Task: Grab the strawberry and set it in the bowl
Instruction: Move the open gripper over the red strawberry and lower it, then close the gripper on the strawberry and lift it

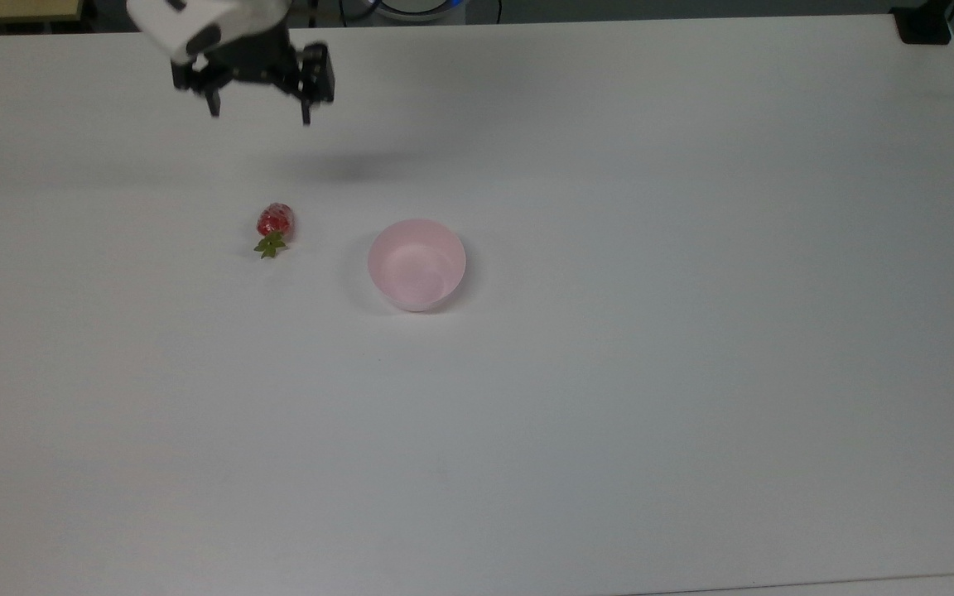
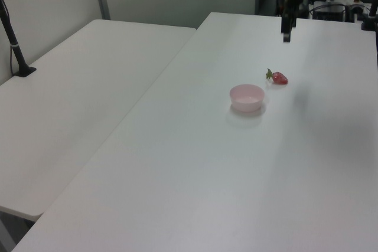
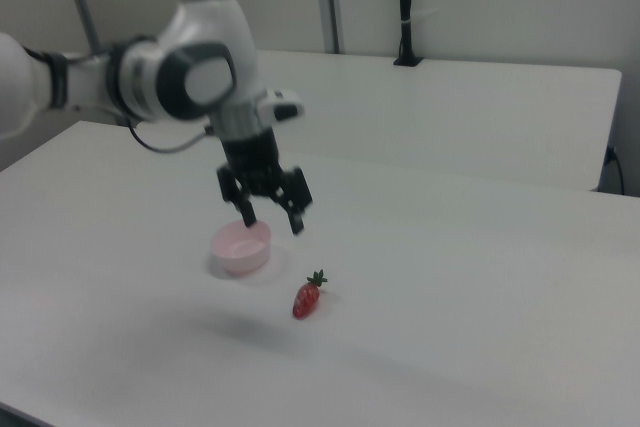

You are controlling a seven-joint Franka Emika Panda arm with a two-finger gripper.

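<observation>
Bare table all round strawberry; bowl near.

The big, round, smooth white robot arm has dark grey rings at its joints, a thin black cable looping under it, and at its end a small black two-finger gripper with two short, straight black fingers set apart.

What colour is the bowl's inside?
Plain pale pink, no pattern; the bowl shows it best in the top view.
</observation>
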